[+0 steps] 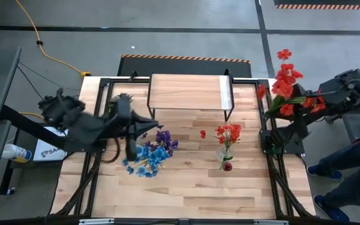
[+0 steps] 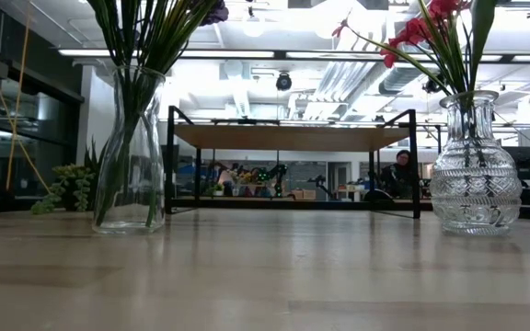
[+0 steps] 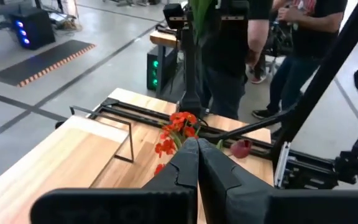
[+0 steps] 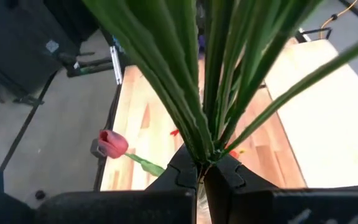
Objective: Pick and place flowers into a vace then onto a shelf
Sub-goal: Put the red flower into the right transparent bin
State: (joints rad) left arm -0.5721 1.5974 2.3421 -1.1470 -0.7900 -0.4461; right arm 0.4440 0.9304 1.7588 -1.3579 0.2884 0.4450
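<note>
On the desk (image 1: 186, 187), two glass vases hold flowers: a rounded cut-glass vase (image 2: 474, 175) with red flowers (image 1: 228, 134) near the middle, and a taller plain vase (image 2: 130, 156) with blue and purple flowers (image 1: 153, 152) to its left. Behind them stands the shelf (image 1: 185, 92), nothing on its board. Just beside the blue blooms, the left tool (image 3: 197, 163) hangs with fingers pressed together, holding nothing. Off the desk's right edge, the right tool (image 4: 201, 169) pinches the green stems of a red spray (image 1: 286, 84). Farther out, a person (image 1: 355, 172) stands by the right corner.
</note>
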